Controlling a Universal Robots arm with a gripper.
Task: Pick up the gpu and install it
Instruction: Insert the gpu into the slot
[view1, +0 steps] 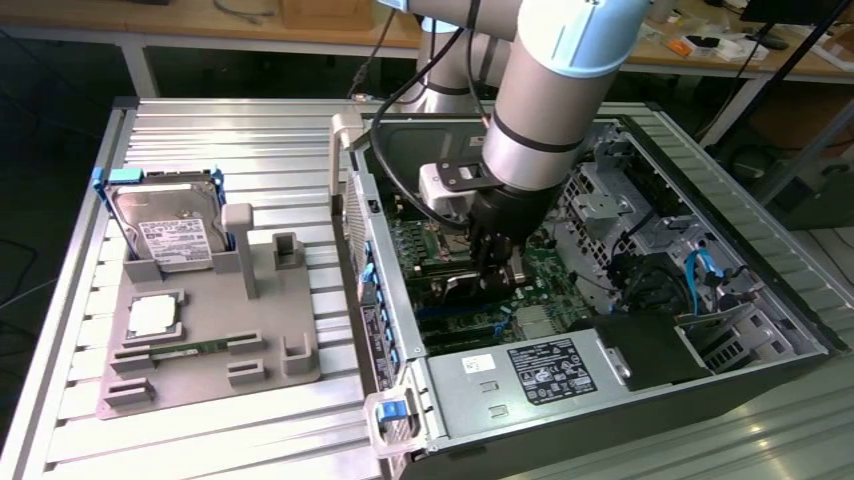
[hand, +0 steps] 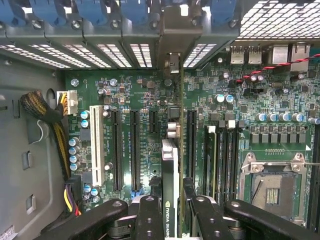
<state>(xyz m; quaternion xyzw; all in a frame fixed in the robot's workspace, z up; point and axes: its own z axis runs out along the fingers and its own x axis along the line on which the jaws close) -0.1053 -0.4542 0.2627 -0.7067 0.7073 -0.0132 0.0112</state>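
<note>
Inside the open black computer case, which lies on the ribbed metal surface in the exterior view, the pincer on the grey robot arm reaches down over the green motherboard. Near the surface's edge at the exterior view's left, the grey parts holder carries the silver white-labelled hard drive in a blue frame and a slim green memory stick.

In the wrist view, the pincer is clenched on the gpu, a thin flat black card seen edge-on, held upright between the black fingers. The card hangs over the motherboard, lined up along the long black expansion slots.

So pickup looks finished; whether the card is seated in a slot cannot be told, and it is not yet released.
</note>
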